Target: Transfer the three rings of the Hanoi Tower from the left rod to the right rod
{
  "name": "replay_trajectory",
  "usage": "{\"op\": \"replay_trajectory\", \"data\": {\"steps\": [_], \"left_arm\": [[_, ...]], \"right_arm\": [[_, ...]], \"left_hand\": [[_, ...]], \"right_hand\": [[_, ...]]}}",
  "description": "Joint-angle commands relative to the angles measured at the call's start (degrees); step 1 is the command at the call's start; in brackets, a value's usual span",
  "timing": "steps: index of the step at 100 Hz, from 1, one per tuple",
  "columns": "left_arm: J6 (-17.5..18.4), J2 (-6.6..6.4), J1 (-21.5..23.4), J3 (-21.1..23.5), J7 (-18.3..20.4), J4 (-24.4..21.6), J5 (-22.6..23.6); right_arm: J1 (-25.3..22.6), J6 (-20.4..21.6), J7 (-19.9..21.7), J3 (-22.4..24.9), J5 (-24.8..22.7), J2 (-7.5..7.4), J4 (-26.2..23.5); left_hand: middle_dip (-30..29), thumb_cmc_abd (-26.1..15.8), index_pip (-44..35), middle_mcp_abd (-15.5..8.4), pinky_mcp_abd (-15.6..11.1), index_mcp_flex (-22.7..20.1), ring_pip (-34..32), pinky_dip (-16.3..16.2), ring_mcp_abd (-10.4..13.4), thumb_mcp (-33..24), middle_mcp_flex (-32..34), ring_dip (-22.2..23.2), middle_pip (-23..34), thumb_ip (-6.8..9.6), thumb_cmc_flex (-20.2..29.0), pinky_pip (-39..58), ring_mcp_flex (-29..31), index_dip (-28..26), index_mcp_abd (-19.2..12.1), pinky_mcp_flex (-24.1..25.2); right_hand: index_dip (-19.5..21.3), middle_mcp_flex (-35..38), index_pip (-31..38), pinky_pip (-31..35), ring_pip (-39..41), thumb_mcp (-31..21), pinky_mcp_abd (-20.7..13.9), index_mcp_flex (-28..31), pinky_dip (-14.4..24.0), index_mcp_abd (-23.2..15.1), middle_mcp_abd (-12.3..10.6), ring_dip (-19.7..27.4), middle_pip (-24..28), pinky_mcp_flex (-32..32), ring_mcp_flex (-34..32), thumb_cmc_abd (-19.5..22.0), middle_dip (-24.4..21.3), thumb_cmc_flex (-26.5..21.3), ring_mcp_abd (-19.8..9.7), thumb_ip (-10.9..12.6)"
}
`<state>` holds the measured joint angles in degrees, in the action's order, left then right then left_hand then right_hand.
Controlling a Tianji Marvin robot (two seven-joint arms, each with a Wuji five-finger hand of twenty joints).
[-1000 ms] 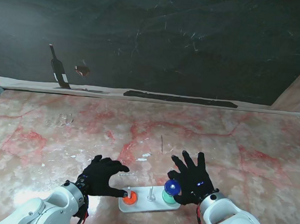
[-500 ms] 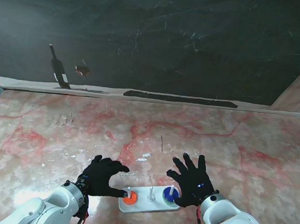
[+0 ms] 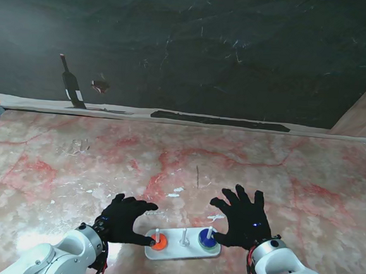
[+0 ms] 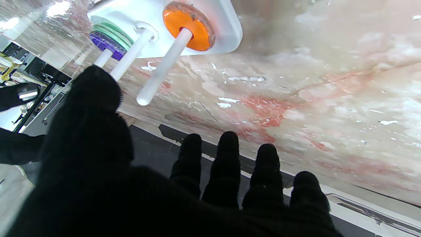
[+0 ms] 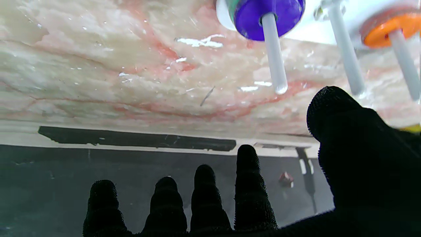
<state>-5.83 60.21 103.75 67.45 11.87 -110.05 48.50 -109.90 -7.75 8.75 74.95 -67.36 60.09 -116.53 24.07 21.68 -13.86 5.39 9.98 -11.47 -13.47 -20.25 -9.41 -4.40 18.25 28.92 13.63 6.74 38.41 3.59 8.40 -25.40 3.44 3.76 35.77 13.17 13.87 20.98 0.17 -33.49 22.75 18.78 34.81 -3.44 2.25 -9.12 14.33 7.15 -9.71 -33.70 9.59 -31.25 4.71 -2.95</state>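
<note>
Orange ring [image 3: 158,241] sits on the left rod; blue ring [image 3: 208,240] over green on the right rod. Left hand [image 3: 125,217] and right hand [image 3: 244,217] both spread, empty. Ring looks light, stiff, slick (pinch opposite rim edges, lift straight up).

The green ring [image 4: 115,30] shows only as an edge under the purple ring [image 4: 104,42]; the white base [image 5: 332,26] is cut by the right-wrist frame; the middle rod's [image 4: 130,56] tip hides behind the left hand [image 4: 98,158].
</note>
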Motion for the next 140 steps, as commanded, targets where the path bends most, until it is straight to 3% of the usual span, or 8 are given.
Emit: {"op": "replay_trajectory", "data": {"steps": [1, 6, 8, 11, 64, 68, 113, 140], "left_arm": [[0.0, -0.11, 0.9, 0.0, -0.4, -0.1, 0.0], [0.2, -0.09, 1.3, 0.1, -0.6, 0.0, -0.2], [0.2, -0.09, 1.4, 0.1, -0.7, 0.0, -0.2], [0.2, -0.09, 1.7, 0.2, -0.7, 0.1, -0.2], [0.0, -0.22, 1.4, -2.0, -1.3, 4.4, -1.1], [0.0, -0.13, 0.9, -2.6, -2.1, 5.4, -1.2], [2.2, 0.83, -4.6, -7.6, -9.7, 13.3, -1.4], [3.3, 0.72, -6.3, -9.3, -9.9, 14.7, -0.9]], "right_arm": [[-0.4, -0.6, -0.8, 0.3, 1.0, 0.51, -0.8], [-0.4, -1.3, -1.3, 0.6, 2.4, 0.67, -0.9], [-0.5, -1.6, -1.4, 0.7, 3.2, 0.73, -1.0], [-0.5, -2.1, -1.7, 0.7, 4.4, 0.83, -1.0], [1.7, -9.7, -9.8, -1.8, 18.3, 2.89, 1.7], [1.9, -9.7, -10.3, -1.8, 18.9, 2.99, 2.0], [2.8, -9.3, -11.0, -0.8, 23.2, 3.44, 4.3], [3.1, -9.1, -10.5, -0.3, 24.5, 3.45, 5.0]], "left_hand": [[1.4, 1.3, 1.1, -1.1, -0.4, 2.2, 0.7, 0.4, 0.0, -0.3, -2.3, -0.1, 1.2, -1.27, -0.1, -0.5, -2.5, 1.0, 0.6, 0.0], [2.4, 1.3, 1.3, -0.7, -0.4, 2.6, 0.6, 0.4, 0.0, 0.0, -2.7, 0.0, 2.0, -1.48, -0.2, -0.5, -2.6, 1.0, 0.9, 0.0], [3.1, 1.3, 1.4, -0.9, -0.5, 2.7, 0.5, 0.4, 0.0, 0.1, -2.9, 0.1, 2.5, -1.57, -0.2, -0.5, -2.5, 1.0, 1.0, 0.0], [3.5, 1.6, 1.6, -1.2, -0.4, 3.1, 0.6, 0.4, 0.0, 0.2, -3.1, 0.1, 2.7, -1.66, -0.2, -0.5, -2.6, 1.0, 1.4, 0.0], [9.0, 8.5, 8.8, -1.5, -0.5, 4.9, 2.2, 2.7, 0.9, 1.9, -8.8, 0.5, 3.5, -6.41, 0.9, -2.0, -5.4, -1.2, 7.5, -0.2], [11.2, 9.1, 10.5, -1.6, -0.6, 4.7, 3.5, 3.8, 1.0, 0.3, -8.7, 1.6, 2.1, -7.6, 0.2, -2.3, -5.4, -3.4, 7.4, -0.4], [16.0, 13.1, 8.1, -3.7, -0.9, 4.0, 4.2, 4.4, 2.7, -10.5, -9.2, 4.4, 1.9, -8.73, -3.5, -1.8, -5.8, -7.6, 2.8, -0.3], [16.3, 14.2, -5.2, -3.8, -0.8, 2.0, 2.5, 4.5, 2.6, -14.1, -8.3, 4.5, 6.8, -8.89, -3.6, -1.8, -5.3, -7.1, -0.4, -0.4]], "right_hand": [[-0.9, 1.4, 0.9, 3.3, 0.0, 0.9, 0.0, 0.8, -2.2, -1.4, -0.6, -0.9, 0.6, 0.9, -1.6, 0.7, 0.2, 0.6, 0.5, 0.2], [-0.8, 3.8, 1.3, 6.3, 0.4, 1.2, 0.1, 1.8, -2.6, -1.8, -1.1, -1.3, 0.6, 0.8, -4.1, 0.8, 0.2, 0.3, 0.5, 0.1], [-1.0, 4.6, 1.7, 11.0, 0.4, 1.6, 0.0, 2.2, -7.7, -1.9, -1.2, -1.8, 0.6, 1.5, -4.8, 1.0, 0.7, 0.1, 0.6, 0.3], [-1.1, 5.0, 1.9, 12.5, 0.4, 1.7, -0.1, 2.6, -9.3, -1.8, -1.2, -2.0, 0.6, 1.5, -5.0, 1.3, 0.9, 0.0, 0.6, 0.3], [-0.6, 7.5, 4.5, 13.8, 0.7, 3.1, -1.1, 8.5, -12.3, -2.1, -0.5, -2.3, 0.8, 1.9, -5.5, 2.9, 0.8, -2.7, 1.0, 0.2], [-0.6, 7.5, 4.5, 13.6, 0.7, 3.2, -1.2, 8.6, -12.4, -2.1, -0.5, -2.3, 0.8, 1.9, -5.4, 3.1, 0.8, -2.7, 1.0, 0.2], [-0.6, 7.2, 5.0, 12.2, 0.5, 4.3, -1.3, 9.3, -12.8, -1.9, 0.3, -2.4, 0.9, 2.3, -4.8, 3.7, 0.9, -3.6, 1.3, 0.4], [-0.6, 7.2, 5.1, 11.9, 0.5, 4.6, -1.3, 9.4, -12.5, -1.8, 0.5, -2.4, 1.0, 2.2, -4.8, 3.8, 1.0, -3.8, 1.4, 0.5]]}}
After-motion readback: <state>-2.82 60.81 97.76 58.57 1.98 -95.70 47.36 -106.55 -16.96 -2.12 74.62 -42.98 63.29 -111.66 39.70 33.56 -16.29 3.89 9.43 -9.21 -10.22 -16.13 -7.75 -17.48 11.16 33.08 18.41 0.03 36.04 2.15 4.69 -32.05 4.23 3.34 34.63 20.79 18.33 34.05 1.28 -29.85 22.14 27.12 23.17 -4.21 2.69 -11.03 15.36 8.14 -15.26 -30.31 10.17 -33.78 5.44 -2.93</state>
